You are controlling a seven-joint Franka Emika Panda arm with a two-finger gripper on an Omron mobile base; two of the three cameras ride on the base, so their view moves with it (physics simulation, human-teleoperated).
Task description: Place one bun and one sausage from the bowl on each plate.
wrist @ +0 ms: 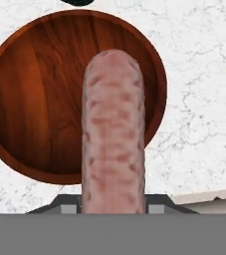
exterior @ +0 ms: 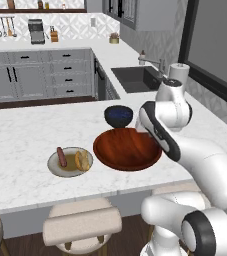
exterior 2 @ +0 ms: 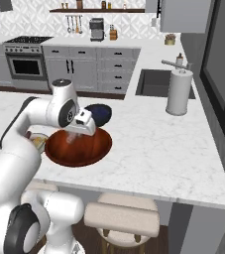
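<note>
So the big shallow glossy reddish-brown wooden bowl point(exterior: 125, 150) sits on the white marble tabletop point(exterior: 20, 145), and from what the hand view shows its inside looks bare wood. Right above it the gripper point(exterior 2: 73, 137) is pinching a pinkish mottled sausage point(wrist: 113, 134), jaws closed partway around it, and the sausage sticks out lengthwise over the bowl, its rounded tip reaching toward the bowl's centre. In the right base view the gripper hangs just over the bowl's middle.

At about 9 o'clock from the bowl in the left base view, just beside its rim, is the small round beige-rimmed plate with an olive-brown centre point(exterior: 55, 167). It carries a dark reddish-brown sausage point(exterior: 61, 156) on its left part and a golden-brown bun point(exterior: 82, 161) on its right part, apart from each other.

At 12 o'clock from the bowl, touching or nearly touching its far rim, there's a dark blue round dish point(exterior: 118, 115); can't tell if anything's in it.

Further back at roughly 1 o'clock a white paper-towel roll point(exterior 2: 179, 92) stands upright near the dark sink point(exterior 2: 156, 82).
</note>
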